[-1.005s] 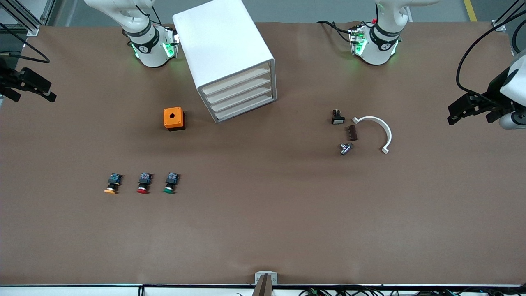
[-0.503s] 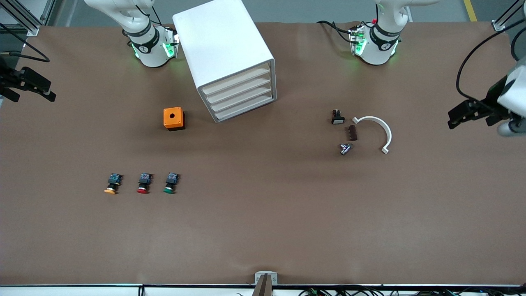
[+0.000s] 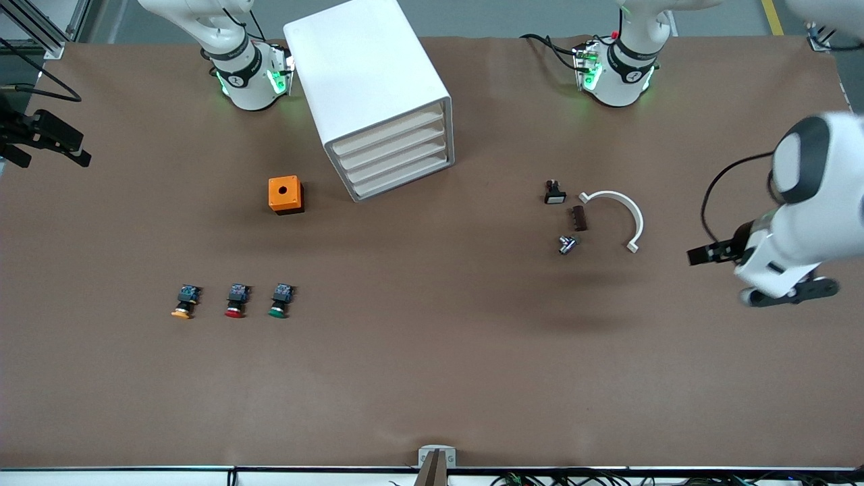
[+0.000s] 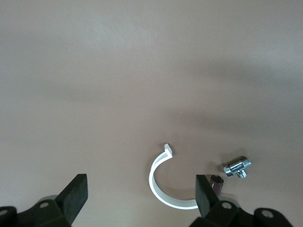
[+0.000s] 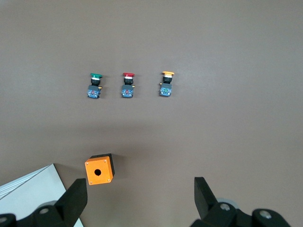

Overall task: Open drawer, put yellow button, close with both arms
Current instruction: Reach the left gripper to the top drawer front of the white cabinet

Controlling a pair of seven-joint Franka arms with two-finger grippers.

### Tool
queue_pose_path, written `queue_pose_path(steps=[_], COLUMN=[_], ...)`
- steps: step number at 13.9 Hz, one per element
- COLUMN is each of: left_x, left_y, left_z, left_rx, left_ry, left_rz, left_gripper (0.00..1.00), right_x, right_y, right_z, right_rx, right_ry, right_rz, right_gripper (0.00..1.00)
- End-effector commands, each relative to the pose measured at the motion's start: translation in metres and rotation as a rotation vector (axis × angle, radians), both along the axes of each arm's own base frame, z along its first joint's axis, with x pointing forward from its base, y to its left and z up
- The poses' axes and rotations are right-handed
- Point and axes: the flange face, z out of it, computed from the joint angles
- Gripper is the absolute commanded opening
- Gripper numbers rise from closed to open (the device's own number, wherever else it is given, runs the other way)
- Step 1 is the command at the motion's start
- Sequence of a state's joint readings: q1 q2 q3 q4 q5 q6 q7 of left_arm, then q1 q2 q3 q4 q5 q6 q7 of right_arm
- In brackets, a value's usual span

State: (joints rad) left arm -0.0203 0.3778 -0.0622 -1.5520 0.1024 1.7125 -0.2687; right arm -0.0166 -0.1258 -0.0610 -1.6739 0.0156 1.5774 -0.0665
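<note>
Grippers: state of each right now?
Left gripper: open, empty, over the table near the white curved plastic clip.
Right gripper: open, empty, at the right arm's end of the table.

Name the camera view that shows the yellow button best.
The right wrist view: the yellow button lies in plain sight, its cap and blue body distinct, last in a row with the red button and green button. The front view shows it smaller. The left wrist view misses it.
</note>
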Motion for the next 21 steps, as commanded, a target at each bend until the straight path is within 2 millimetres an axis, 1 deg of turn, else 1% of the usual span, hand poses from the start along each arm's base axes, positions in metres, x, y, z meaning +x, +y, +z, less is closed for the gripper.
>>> queue_pose_path(steps=[1,4,5,6,8,9,11,14,15,16,17,19,21], left_x=[0.000,-0.010,-0.017,-0.023,-0.027,-0.028,-0.044,-0.060,-0.070,-0.079,-0.081,-0.088,-0.098], left_y=[-0.045,-0.107,-0.132,-0.146,-0.189,-0.200,-0.240,-0.269,-0.289,-0.301,-0.308,-0.321,-0.332], left_z=[-0.016,-0.042,-0.054,-0.061,-0.062,-0.065,-0.071,-0.088,-0.089,-0.095,-0.098,-0.107,-0.101], left_rx=[0.055,0.102,0.121,0.132,0.086,0.057,0.032,0.110,0.147,0.189,0.217,0.336,0.416], left_ry=[0.019,0.043,0.066,0.100,0.184,0.252,0.343,0.504,0.543,0.607,0.653,0.763,0.887], left_rz=[0.033,0.168,0.196,0.244,0.331,0.394,0.530,0.845,0.915,0.983,1.055,1.186,1.252], left_gripper=[1.00,1.00,1.00,1.00,1.00,1.00,1.00,1.00,1.00,0.99,0.99,0.99,0.99], right_x=[-0.008,-0.008,-0.008,-0.008,-0.008,-0.008,-0.008,-0.008,-0.008,-0.008,-0.008,-0.008,-0.008], right_y=[0.002,0.001,0.002,0.002,0.002,0.002,0.002,0.002,0.002,0.002,0.002,0.003,0.002], right_z=[0.003,0.003,0.003,0.003,0.003,0.003,0.003,0.003,0.003,0.003,0.003,0.003,0.003], right_rx=[-0.010,-0.010,-0.010,-0.010,-0.010,-0.010,-0.010,-0.010,-0.010,-0.010,-0.010,-0.011,-0.010], right_ry=[-0.011,-0.011,-0.011,-0.011,-0.011,-0.011,-0.011,-0.011,-0.011,-0.011,-0.011,-0.011,-0.011], right_rz=[0.009,0.008,0.009,0.009,0.009,0.009,0.009,0.009,0.009,0.009,0.009,0.011,0.009], right_gripper=[1.00,1.00,1.00,1.00,1.00,1.00,1.00,1.00,1.00,1.00,1.00,1.00,1.00])
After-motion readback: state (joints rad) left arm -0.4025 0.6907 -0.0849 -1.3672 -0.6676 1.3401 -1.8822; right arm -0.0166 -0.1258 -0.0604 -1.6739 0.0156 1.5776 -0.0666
